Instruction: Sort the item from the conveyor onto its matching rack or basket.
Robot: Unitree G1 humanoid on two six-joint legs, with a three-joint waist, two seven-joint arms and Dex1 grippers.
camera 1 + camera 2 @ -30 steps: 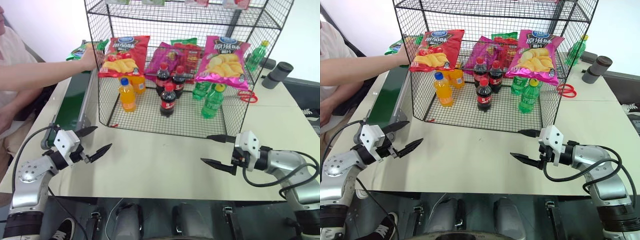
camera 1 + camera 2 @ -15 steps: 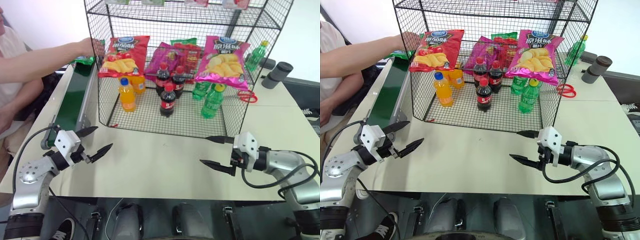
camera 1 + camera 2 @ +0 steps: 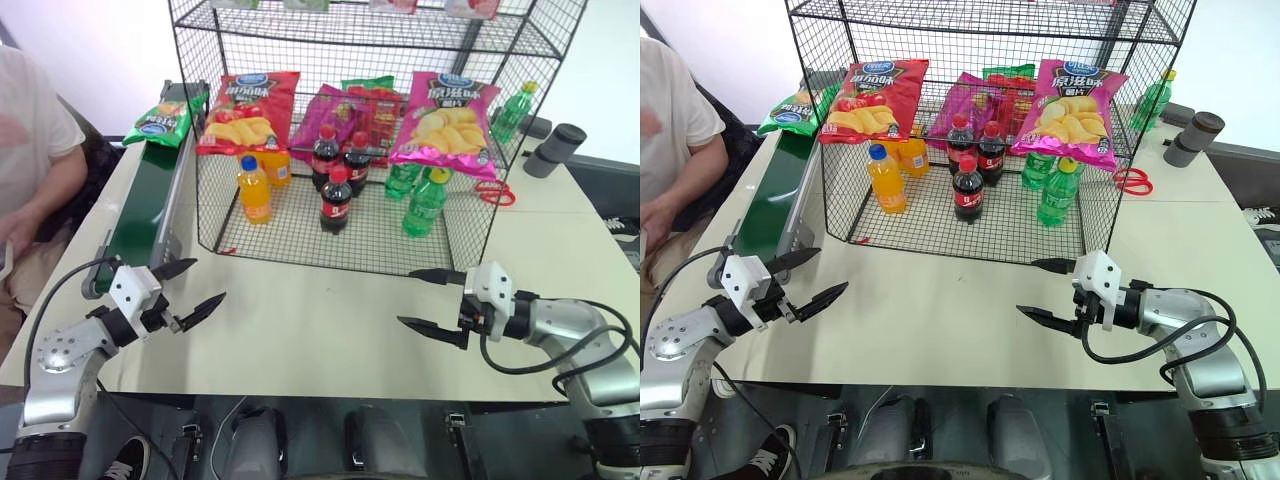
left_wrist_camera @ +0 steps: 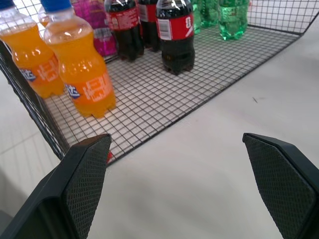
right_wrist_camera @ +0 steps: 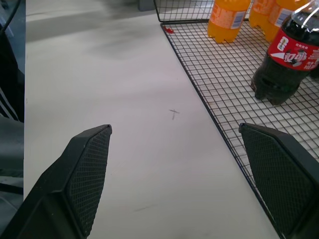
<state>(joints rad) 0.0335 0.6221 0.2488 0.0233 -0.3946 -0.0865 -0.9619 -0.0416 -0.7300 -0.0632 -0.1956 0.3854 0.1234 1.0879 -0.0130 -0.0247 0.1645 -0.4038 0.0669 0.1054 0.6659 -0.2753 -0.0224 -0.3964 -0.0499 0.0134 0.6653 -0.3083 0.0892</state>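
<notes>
A glossy green crisp bag, the item (image 3: 165,112), lies on the far end of the dark green conveyor (image 3: 145,205) at the left of the table. To the right of the belt stands the black wire rack (image 3: 370,150), with red, magenta and green bags hung inside and bottles on its bottom grid. My left gripper (image 3: 190,287) hovers open above the table by the conveyor's near roller end, empty. Over the table in front of the rack's right corner, my right gripper (image 3: 432,300) is open too, with nothing between its fingers.
A person (image 3: 30,170) sits at the left beside the conveyor. Orange, cola and green bottles (image 4: 174,35) stand on the rack's bottom grid. Red scissors (image 3: 495,192) and a grey cylinder (image 3: 553,148) lie at the right rear.
The person's arm has drawn back from the far end of the conveyor, leaving the green bag lying on the belt. Neither gripper has moved.
</notes>
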